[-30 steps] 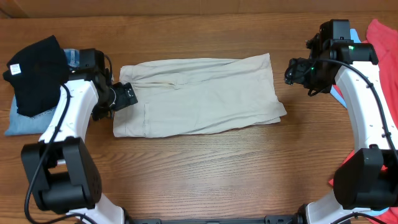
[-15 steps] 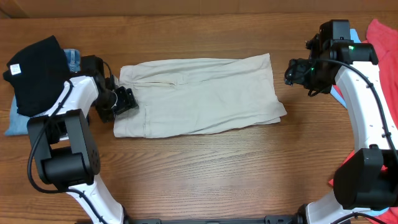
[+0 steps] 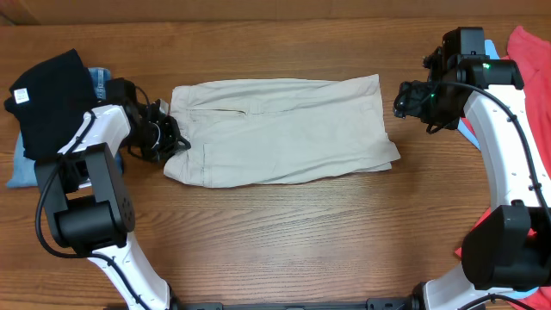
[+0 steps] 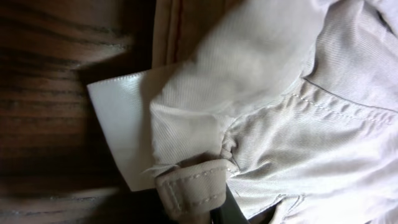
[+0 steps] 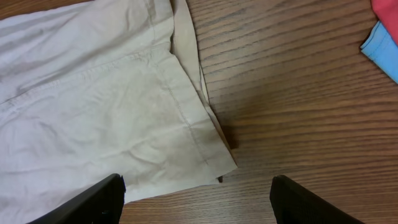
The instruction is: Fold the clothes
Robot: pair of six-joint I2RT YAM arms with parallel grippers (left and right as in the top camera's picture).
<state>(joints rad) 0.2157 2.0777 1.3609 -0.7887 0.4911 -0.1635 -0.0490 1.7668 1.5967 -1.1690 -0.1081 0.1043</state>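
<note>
The clothes (image 3: 280, 129) are pale beige trousers, folded and lying flat in the middle of the table. My left gripper (image 3: 169, 138) is at their left edge, shut on the waistband. In the left wrist view a belt loop (image 4: 193, 186) and bunched cloth sit right at the jaws, beside a white inner label (image 4: 121, 127). My right gripper (image 3: 405, 96) hovers just off the trousers' upper right edge. Its fingers (image 5: 93, 200) stand wide apart over the hem corner (image 5: 211, 158), holding nothing.
A black garment (image 3: 47, 99) lies on blue denim (image 3: 21, 168) at the far left. A red garment (image 3: 529, 52) and a light blue cloth (image 5: 382, 46) lie at the far right, behind the right arm. Bare wood (image 3: 284, 241) fronts the trousers.
My left gripper has closed on the waistband at the trousers' left edge, and the cloth has shifted slightly to the right. The right arm has not moved.
</note>
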